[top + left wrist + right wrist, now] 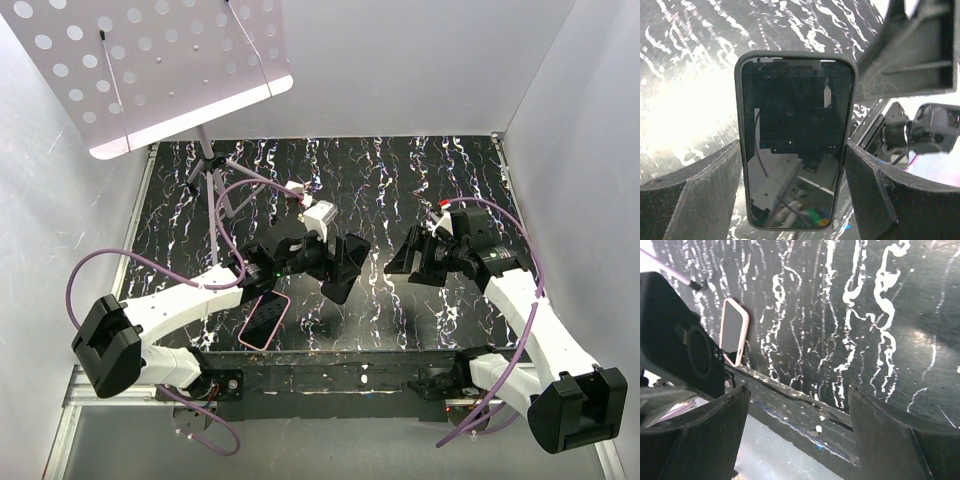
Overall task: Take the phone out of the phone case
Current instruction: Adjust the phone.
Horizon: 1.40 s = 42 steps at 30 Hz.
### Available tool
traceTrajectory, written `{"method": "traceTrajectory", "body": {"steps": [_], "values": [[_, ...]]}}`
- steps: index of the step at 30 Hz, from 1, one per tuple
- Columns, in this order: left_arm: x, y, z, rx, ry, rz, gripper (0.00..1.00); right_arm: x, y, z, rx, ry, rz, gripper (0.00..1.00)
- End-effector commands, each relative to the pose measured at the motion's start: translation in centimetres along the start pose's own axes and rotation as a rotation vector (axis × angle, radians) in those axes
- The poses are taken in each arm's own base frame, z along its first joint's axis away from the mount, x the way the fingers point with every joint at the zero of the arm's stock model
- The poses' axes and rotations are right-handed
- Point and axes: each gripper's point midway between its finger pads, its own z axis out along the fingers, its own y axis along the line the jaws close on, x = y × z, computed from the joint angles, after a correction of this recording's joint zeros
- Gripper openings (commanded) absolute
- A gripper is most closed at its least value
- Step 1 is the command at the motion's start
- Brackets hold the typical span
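— Phone (795,140)?
— Black and glossy, screen mirroring the rig; thick dark-grey rim, rounded corners; clamped at both long edges by the left gripper (792,150), fingers (705,195) pressed to either side; held above the table (840,315).
— Case (264,320)?
— Pink rim, dark face; flat on the table near its front edge; empty or not, cannot tell.
— Right gripper (797,390)?
— Spread wide, holding nothing; above the table, well apart from the case.
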Motion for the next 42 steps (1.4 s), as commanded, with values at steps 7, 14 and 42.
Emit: {"method": "traceTrajectory", "body": {"steps": [7,14,42], "values": [[-2.6,-4.4,-3.7,0.318,-0.209,0.677,0.00,-3.1,7.5,-3.4,-0.248,-0.081,0.084,0.76],[-1.9,-6.6,-7.8,0.487,-0.517,0.949,0.00,-3.7,8.3,-5.9,-0.225,-0.157,0.047,0.75],[-2.1,-4.2,-5.3,0.353,-0.315,1.020,0.00,2.9,12.1,0.3,-0.180,0.089,-0.143,0.61]]}}
